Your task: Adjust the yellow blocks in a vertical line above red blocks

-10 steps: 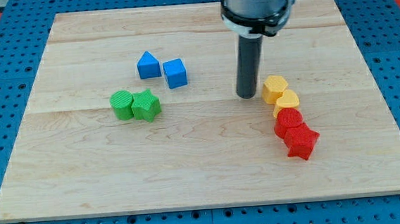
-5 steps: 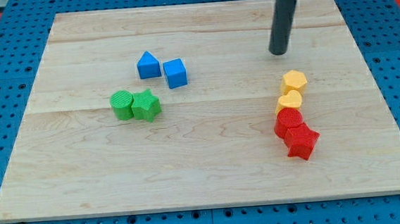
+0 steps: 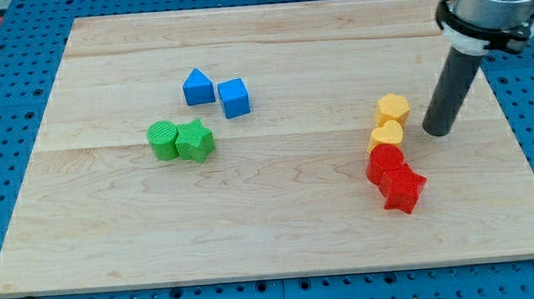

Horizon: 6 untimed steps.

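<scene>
Blue pegboard frames the pale wooden counter (image 3: pixel 281 214), which fills most of the view. With the upper yellow block (image 3: pixel 392 109), a hexagon shape, as the landmark: my tip (image 3: pixel 437 131) sits just to its right and slightly lower, close beside it but with a sliver of wood showing between them. No pincer exists on this rod, so nothing is held; the rod simply stands on the counter, its collar rising out of the view's top right.

Directly below the landmark, touching it, lies the second yellow block (image 3: pixel 386 136), heart-like in shape. Below that, touching in turn, sits a red block (image 3: pixel 384 163) of rounded form, and a second red block (image 3: pixel 404 190), star-like, presses against it lower and a little right. The four form a slightly slanted chain running down from the landmark.

Far to the landmark's left, a blue cube (image 3: pixel 233 98) and a blue triangular block (image 3: pixel 198 86) sit side by side, slightly higher. Lower left of those, a green cylinder (image 3: pixel 163 140) touches a green star-shaped block (image 3: pixel 195 141).
</scene>
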### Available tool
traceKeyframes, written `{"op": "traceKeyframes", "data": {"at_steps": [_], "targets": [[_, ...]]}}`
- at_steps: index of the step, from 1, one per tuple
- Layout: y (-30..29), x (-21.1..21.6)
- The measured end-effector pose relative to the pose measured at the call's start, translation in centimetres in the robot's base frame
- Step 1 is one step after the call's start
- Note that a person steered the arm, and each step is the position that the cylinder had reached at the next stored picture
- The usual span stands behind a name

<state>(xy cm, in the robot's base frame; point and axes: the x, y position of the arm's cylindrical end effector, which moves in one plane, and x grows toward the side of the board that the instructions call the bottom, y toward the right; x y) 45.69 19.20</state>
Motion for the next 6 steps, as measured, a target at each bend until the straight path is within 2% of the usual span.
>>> {"op": "traceKeyframes", "data": {"at_steps": [3, 5, 6], "targets": [[-4.1, 0.3], [0.0, -0.5], [-0.6, -3.0]]}}
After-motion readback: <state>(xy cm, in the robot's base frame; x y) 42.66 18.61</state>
